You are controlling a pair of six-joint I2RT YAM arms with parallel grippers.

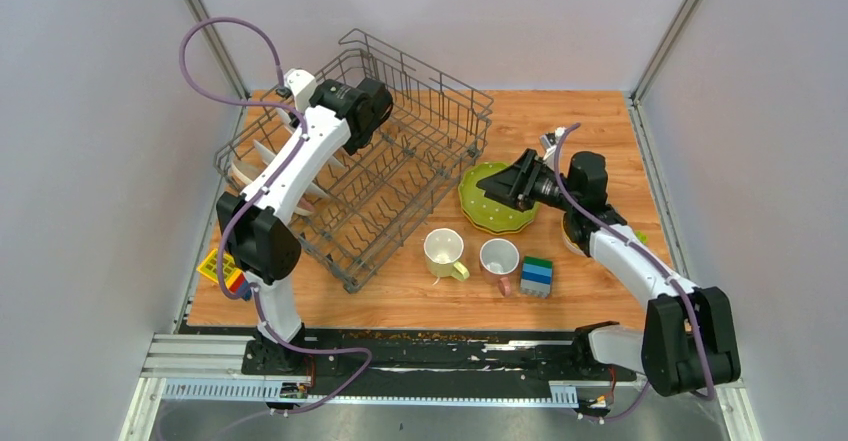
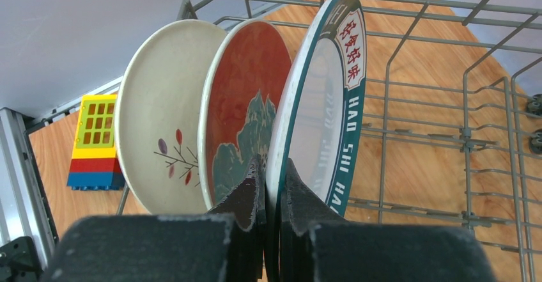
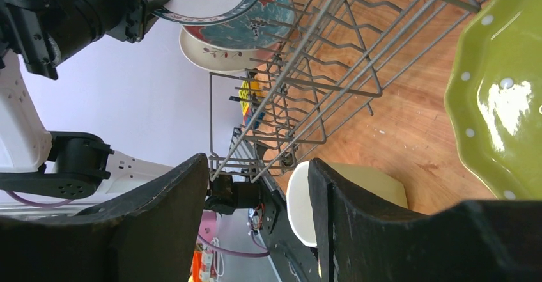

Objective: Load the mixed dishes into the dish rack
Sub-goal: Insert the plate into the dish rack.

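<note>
Item: patterned-rim plate, upright in the dish rack beside two other plates, rim pinched in the left claw; seat it between tines before you let go, the right claw spread empty near the scalloped plate on the desk.

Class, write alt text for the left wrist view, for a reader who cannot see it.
The left claw pinches the rim of a teal-rimmed plate upright in the wire dish rack. Beside it stand a red landscape plate and a cream sprig plate; a toy block sits outside.
</note>
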